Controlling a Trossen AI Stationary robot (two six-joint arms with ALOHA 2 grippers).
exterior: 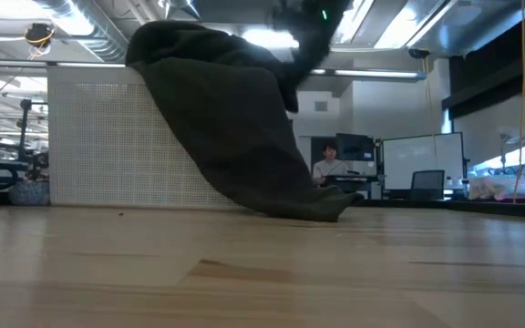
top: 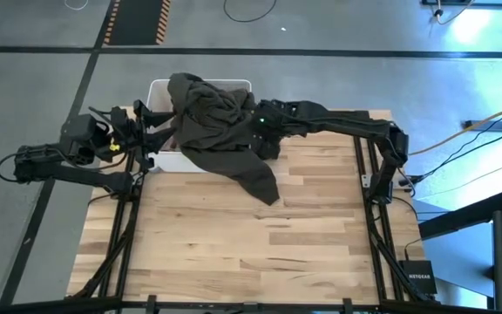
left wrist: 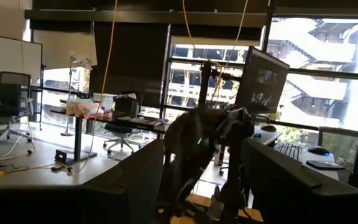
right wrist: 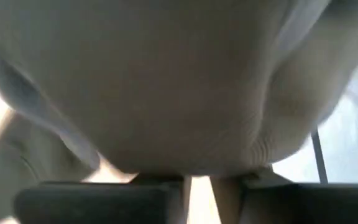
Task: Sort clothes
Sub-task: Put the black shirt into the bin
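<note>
Large dark olive-grey garment (top: 220,122): soft, matte, heavily creased, heaped over the white rectangular plastic tub (top: 166,159) just left of the right tool (top: 253,120). One long tapering fold trails from below that tool down onto the pale wooden-plank surface (top: 260,253), its tip resting on the boards.

From surface level, the tub wall shows a fine perforated grid; the cloth drapes over its rim in a smooth diagonal sweep and puddles on the wood.

Right tool sits at the garment's right edge, arm stretched across from the right side. In its wrist view ribbed fabric fills nearly everything, pressed against the dark fingers (right wrist: 98,199); clenched on the cloth.

Left tool (top: 142,118) hovers beside the tub's left wall, tilted upward, fingers spread, released, nothing between them.
</note>
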